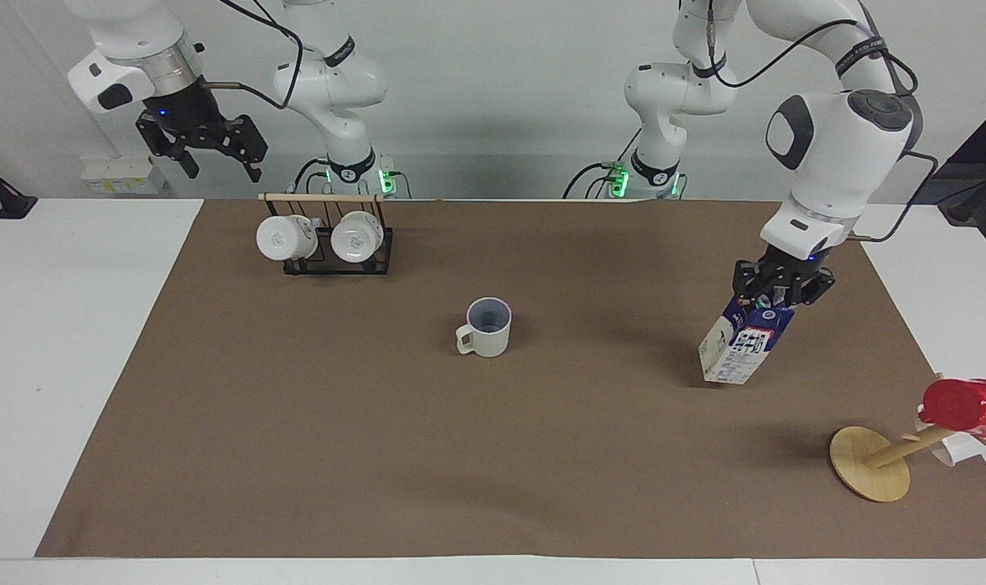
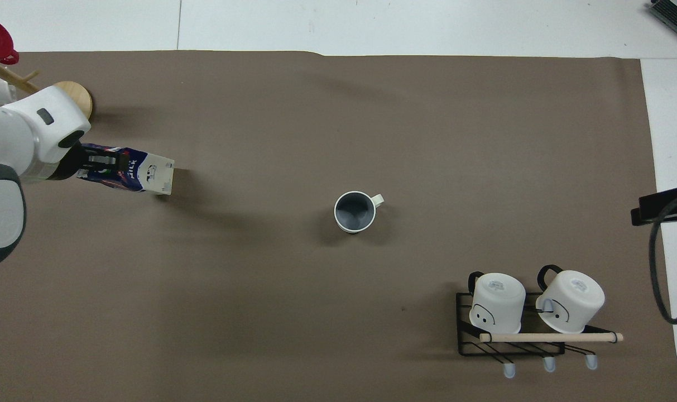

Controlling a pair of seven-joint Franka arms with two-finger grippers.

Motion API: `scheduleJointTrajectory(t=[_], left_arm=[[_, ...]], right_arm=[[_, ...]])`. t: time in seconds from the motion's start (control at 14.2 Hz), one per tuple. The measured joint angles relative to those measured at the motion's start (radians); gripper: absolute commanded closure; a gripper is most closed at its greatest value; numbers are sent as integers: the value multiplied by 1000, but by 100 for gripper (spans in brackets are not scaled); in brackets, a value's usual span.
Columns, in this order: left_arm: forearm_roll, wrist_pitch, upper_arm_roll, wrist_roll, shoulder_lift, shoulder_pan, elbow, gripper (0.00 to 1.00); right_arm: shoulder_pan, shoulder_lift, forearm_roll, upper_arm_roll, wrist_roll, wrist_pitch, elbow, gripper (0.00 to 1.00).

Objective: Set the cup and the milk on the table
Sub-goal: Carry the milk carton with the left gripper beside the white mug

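Note:
The cup (image 1: 488, 327) stands upright on the brown mat (image 1: 460, 455) at the middle of the white table (image 1: 70, 325); it also shows in the overhead view (image 2: 355, 212). My left gripper (image 1: 781, 292) is shut on the top of the milk (image 1: 740, 345) and holds it tilted over the mat toward the left arm's end. The carton's low edge is close to the mat; I cannot tell if it touches. In the overhead view the left gripper (image 2: 92, 164) holds the milk (image 2: 131, 174). My right gripper (image 1: 208, 150) is open and empty, waiting up in the air over the right arm's end.
A black wire rack (image 1: 326, 258) with two white mugs stands near the robots at the right arm's end, also in the overhead view (image 2: 511, 340). A wooden mug tree (image 1: 870, 463) carrying a red cup (image 1: 964, 406) stands beside the milk, farther from the robots.

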Motion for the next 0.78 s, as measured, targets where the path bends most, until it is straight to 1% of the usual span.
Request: scheduleJointTrajectory(t=[0.07, 0.21, 0.35, 0.42, 0.64, 0.78], left_arm=[[0, 0, -1, -58, 1, -31, 8, 86], [0, 0, -4, -179, 7, -96, 29, 87], [0, -3, -6, -311, 20, -170, 61, 94], [0, -11, -7, -362, 33, -204, 86, 95], [-1, -65, -8, -495, 96, -294, 186, 95], [-1, -77, -8, -566, 147, -346, 214, 95]], right_arm=[[0, 0, 0, 0, 0, 0, 0, 0], [0, 0, 0, -1, 0, 0, 0, 0], [0, 0, 0, -1, 0, 0, 0, 0], [0, 0, 0, -1, 0, 0, 0, 0], [0, 0, 0, -1, 0, 0, 0, 0], [0, 0, 0, -1, 0, 0, 0, 0]])
